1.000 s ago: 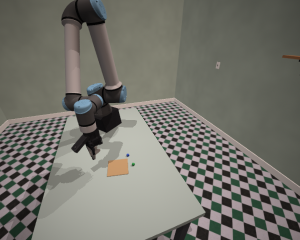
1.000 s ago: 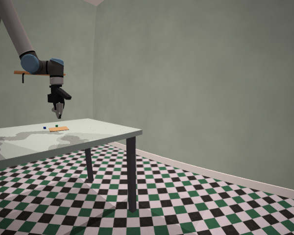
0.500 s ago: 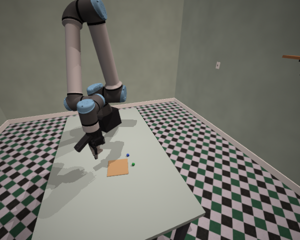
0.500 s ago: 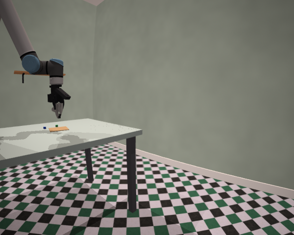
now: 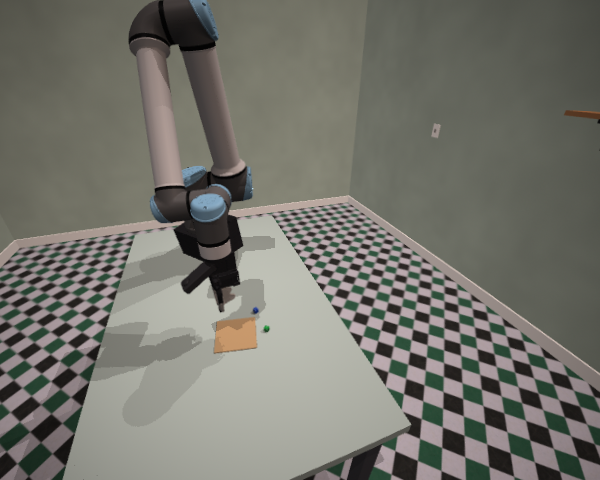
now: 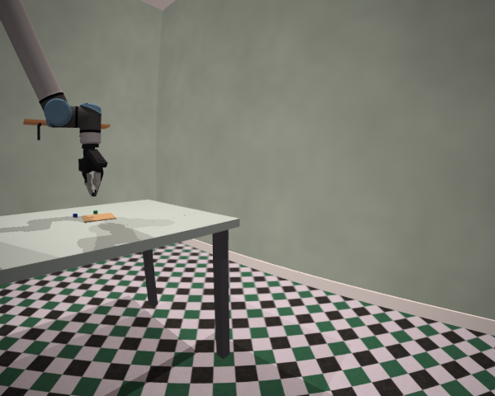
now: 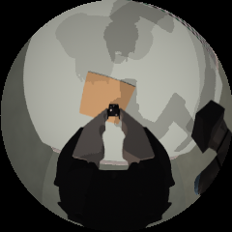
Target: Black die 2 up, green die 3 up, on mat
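Two fingers nearly together at the gripper (image 5: 221, 308) (image 6: 93, 194) (image 7: 113, 109): holds the black die (image 7: 113, 109) between the tips, above the table (image 5: 290, 397) (image 6: 167, 214) (image 7: 48, 72). Shows white pips on black, too small to count for certain. Below, lies flat and orange as the mat (image 5: 235, 336) (image 6: 103, 218) (image 7: 101, 97), partly in shadow. Just beside it, off its edge, sits green as the green die (image 5: 266, 328) (image 6: 95, 212); near a corner, also off it, sits blue as the blue die (image 5: 255, 310) (image 6: 75, 215). Stretches pale, matte and grey-green across the tabletop, with broad soft shadows. Beyond, runs in green, black and pinkish-white checks over the floor (image 5: 434, 366) (image 6: 281, 349). Farther back, rises mottled grey-green in the walls (image 5: 476, 206) (image 6: 324, 128), with a small pale wall plate (image 5: 435, 130) and an orange-brown shelf (image 5: 592, 114) (image 6: 33, 122) on a black bracket.
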Action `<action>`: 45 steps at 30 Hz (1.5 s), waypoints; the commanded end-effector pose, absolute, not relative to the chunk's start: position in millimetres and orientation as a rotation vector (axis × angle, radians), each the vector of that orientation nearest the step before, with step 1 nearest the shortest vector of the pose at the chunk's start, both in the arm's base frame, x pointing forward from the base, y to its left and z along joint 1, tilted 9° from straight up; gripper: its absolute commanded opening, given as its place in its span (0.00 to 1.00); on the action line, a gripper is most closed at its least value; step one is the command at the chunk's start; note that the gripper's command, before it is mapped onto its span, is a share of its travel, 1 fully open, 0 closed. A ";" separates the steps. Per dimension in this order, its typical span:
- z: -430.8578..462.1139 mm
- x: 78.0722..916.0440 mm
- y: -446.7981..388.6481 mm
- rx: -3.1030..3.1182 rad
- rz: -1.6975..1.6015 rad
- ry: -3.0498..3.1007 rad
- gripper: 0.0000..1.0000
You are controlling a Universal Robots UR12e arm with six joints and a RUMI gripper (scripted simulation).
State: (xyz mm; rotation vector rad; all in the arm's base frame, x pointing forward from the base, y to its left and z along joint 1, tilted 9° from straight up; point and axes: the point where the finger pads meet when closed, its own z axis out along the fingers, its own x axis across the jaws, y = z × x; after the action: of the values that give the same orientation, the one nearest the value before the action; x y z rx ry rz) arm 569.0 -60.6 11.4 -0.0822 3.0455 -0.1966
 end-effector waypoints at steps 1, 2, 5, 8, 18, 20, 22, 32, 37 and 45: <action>9.7 572.7 -34.6 0.047 -0.205 3.044 0.00; 9.5 572.8 -32.3 0.057 -0.204 3.043 0.00; 9.4 572.8 -30.7 0.064 -0.204 3.043 0.00; 9.3 572.9 -29.5 0.069 -0.204 3.042 0.00; 9.3 572.9 -29.5 0.069 -0.204 3.042 0.00; 8.8 572.9 -29.5 0.070 -0.204 3.042 0.00; 8.8 572.9 -29.5 0.070 -0.204 3.042 0.00; -15.8 575.3 -32.8 0.070 -0.204 3.043 0.00; -39.4 577.6 -36.0 0.070 -0.204 3.043 0.00; -66.3 580.1 -39.5 0.070 -0.204 3.043 0.00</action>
State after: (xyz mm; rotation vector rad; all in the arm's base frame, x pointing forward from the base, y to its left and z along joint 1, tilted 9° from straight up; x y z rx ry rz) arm 577.4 -37.3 -50.6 0.0702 3.0448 -0.2031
